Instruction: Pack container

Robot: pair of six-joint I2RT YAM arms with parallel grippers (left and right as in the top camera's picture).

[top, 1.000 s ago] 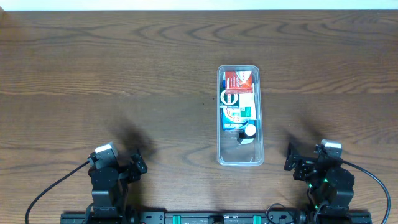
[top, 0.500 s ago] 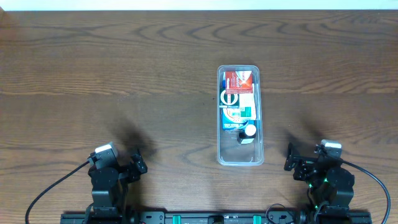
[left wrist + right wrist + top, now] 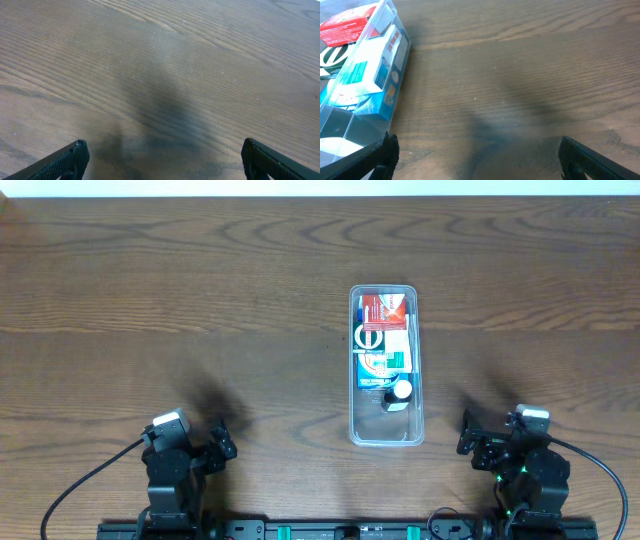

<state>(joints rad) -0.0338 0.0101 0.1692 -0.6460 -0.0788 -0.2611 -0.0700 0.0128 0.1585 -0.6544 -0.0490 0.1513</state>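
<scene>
The container (image 3: 386,430) is a long clear plastic tub standing lengthwise right of the table's middle. It holds a red and white box (image 3: 383,308), a white and teal box (image 3: 385,352) and a small bottle with a white cap (image 3: 399,392). Its near end is bare. It also shows at the left edge of the right wrist view (image 3: 355,120). My left gripper (image 3: 188,445) is open and empty at the near left, over bare wood (image 3: 162,160). My right gripper (image 3: 495,438) is open and empty at the near right, just right of the container (image 3: 477,157).
The wooden table (image 3: 200,300) stretches wide around the container. Both arm bases sit on a rail at the near edge (image 3: 340,530). The table's far edge meets a white strip at the top.
</scene>
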